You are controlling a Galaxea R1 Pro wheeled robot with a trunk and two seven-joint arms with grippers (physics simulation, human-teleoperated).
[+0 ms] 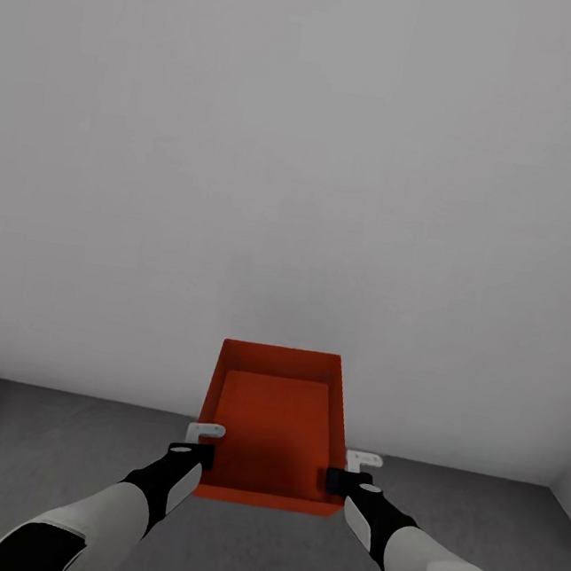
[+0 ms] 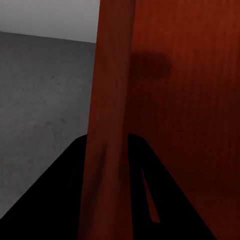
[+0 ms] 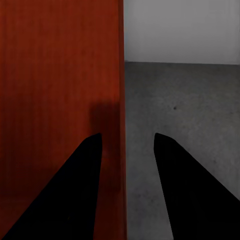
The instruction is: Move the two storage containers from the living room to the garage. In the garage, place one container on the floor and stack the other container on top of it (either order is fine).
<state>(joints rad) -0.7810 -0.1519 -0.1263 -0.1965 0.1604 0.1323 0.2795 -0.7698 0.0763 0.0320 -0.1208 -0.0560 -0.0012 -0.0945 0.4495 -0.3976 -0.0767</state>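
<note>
One orange-red bin [image 1: 273,427] is held clear of the floor [image 1: 25,441] between both hands, open side up, facing a pale grey wall [image 1: 301,162]. The left hand [image 1: 199,443] is clamped on the bin's left wall; in the left wrist view that wall [image 2: 107,125] runs between the fingers. The right hand [image 3: 127,150] straddles the right wall, one finger inside the bin and one outside, but a gap shows on the outer side, so I cannot tell whether it is fully clamped. The dark concrete under the hands suggests the garage. Step in hand: carrying a bin to its place. No second bin is visible here. The next move calls for lowering both hands evenly, keeping the bin level.
</note>
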